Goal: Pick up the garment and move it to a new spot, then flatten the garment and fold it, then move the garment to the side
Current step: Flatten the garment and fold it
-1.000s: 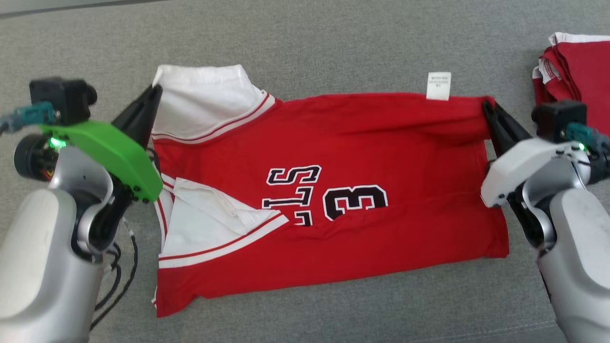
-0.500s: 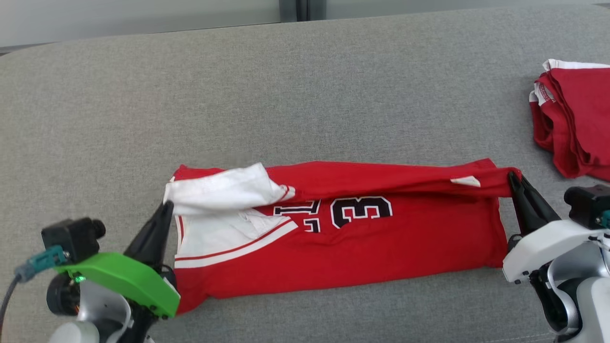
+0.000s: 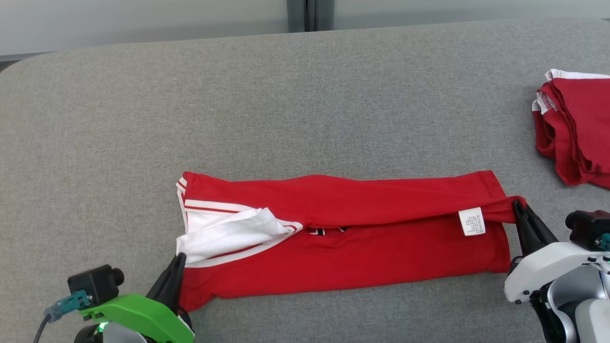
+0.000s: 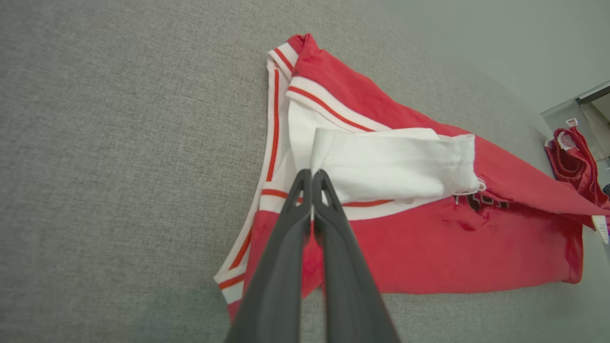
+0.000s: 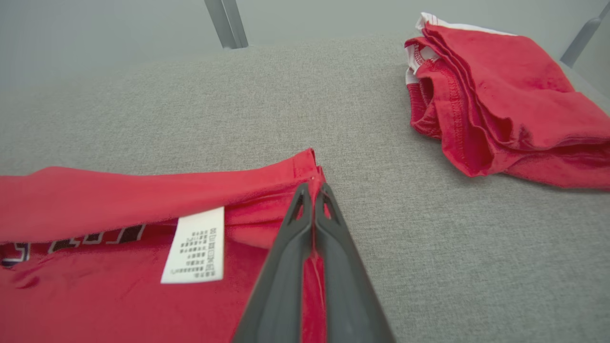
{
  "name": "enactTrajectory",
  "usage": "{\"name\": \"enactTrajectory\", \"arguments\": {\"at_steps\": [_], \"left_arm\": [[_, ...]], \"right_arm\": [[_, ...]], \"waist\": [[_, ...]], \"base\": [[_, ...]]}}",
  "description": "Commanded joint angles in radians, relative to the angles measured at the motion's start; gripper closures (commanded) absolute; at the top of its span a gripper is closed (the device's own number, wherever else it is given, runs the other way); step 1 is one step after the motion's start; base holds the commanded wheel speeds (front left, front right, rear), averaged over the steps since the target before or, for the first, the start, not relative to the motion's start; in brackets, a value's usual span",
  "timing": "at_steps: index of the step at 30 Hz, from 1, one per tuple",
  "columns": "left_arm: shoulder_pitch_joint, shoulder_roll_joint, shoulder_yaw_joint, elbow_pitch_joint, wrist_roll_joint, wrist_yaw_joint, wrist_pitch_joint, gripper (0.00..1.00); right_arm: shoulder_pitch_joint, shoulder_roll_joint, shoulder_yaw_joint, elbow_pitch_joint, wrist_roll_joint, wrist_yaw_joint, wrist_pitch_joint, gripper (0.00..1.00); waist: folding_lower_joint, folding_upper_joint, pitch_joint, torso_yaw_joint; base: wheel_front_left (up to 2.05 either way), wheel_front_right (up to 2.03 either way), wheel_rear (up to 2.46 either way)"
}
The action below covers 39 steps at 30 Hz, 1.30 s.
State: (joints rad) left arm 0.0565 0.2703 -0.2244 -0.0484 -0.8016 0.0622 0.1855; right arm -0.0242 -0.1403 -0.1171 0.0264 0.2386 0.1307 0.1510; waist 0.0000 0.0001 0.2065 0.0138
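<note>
The garment [image 3: 362,257] is a red jersey with white, red-striped trim, lying as a long band across the near middle of the grey fabric worktop [image 3: 286,105]. Its far edge is folded over toward the near side, so the top layer covers most of the black lettering [image 3: 329,230], which peeks out under the fold line. At the garment's left end a white sleeve [image 3: 228,233] lies doubled over on the red cloth. Near the right end a white care label [image 3: 472,221] hangs from the folded edge, printed side up.

The left tool [image 3: 177,259] is closed, its dark fingertips pinching the garment at the corner of the white sleeve. The right tool [image 3: 517,205] is closed too, pinching the red corner of the folded layer at the right end.

Well apart, at the far right of the worktop, rests a pile of red clothing [image 3: 576,138] with white trim.
</note>
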Motion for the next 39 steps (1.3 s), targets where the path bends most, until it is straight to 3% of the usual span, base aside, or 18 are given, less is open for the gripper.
{"name": "enactTrajectory", "arguments": {"at_steps": [1, 2, 3, 4, 5, 6, 13, 18, 23, 39], "left_arm": [[0.014, -0.001, 0.000, 0.010, 0.001, -0.006, -0.011, 0.42], [0.016, -0.003, -0.002, 0.016, 0.003, -0.009, -0.016, 0.00], [0.018, -0.009, 0.001, 0.020, 0.000, -0.008, -0.025, 0.00], [0.019, -0.014, 0.005, 0.023, 0.001, -0.005, -0.035, 0.00], [0.021, -0.012, 0.010, 0.026, 0.010, 0.003, -0.047, 0.00], [0.022, -0.007, 0.018, 0.027, 0.023, 0.011, -0.062, 0.00], [0.005, -0.018, 0.077, 0.004, 0.091, 0.062, -0.212, 0.00], [-0.020, -0.029, 0.052, 0.032, 0.157, 0.087, -0.270, 0.00], [-0.051, -0.049, 0.024, 0.072, 0.197, 0.104, -0.299, 0.00], [-0.128, -0.048, 0.019, 0.129, 0.223, 0.113, -0.349, 0.00]], "right_arm": [[0.009, 0.002, -0.003, 0.006, -0.001, 0.000, -0.009, 1.00], [0.012, 0.006, -0.003, 0.016, 0.000, 0.000, -0.012, 0.76], [0.015, 0.008, -0.003, 0.023, 0.001, 0.000, -0.014, 0.58], [0.017, 0.011, -0.005, 0.030, 0.002, 0.000, -0.018, 0.47], [0.021, 0.013, -0.007, 0.036, 0.002, 0.000, -0.022, 0.06], [0.026, 0.015, -0.010, 0.044, 0.003, 0.000, -0.026, 0.00], [0.075, 0.039, -0.073, 0.048, 0.016, 0.000, -0.064, 0.00], [0.088, 0.047, -0.114, 0.033, 0.012, 0.000, -0.056, 0.00], [0.030, 0.045, -0.090, 0.058, 0.026, 0.000, 0.001, 0.00], [-0.166, -0.037, 0.002, 0.443, -0.014, 0.000, 0.214, 0.00]], "waist": [[0.0000, -0.0001, -0.004, 0.000], [0.0000, -0.0001, -0.006, -0.001], [0.0000, -0.0001, -0.008, -0.001], [0.0000, -0.0001, -0.012, 0.000], [0.0000, -0.0001, -0.015, 0.000], [0.0000, -0.0001, -0.019, 0.001], [0.0000, -0.0001, -0.060, 0.010], [0.0000, -0.0001, -0.082, 0.008], [0.0000, -0.0001, -0.091, 0.010], [0.0000, -0.0001, -0.079, 0.080]], "base": [[0.00, 0.00, 0.00], [0.00, 0.00, 0.00], [0.00, 0.00, 0.00], [0.00, 0.00, 0.00], [0.00, 0.00, 0.00], [0.00, 0.00, 0.00], [0.00, 0.00, 0.00], [0.00, 0.00, 0.00], [0.00, 0.00, 0.00], [0.00, 0.00, 0.00]]}}
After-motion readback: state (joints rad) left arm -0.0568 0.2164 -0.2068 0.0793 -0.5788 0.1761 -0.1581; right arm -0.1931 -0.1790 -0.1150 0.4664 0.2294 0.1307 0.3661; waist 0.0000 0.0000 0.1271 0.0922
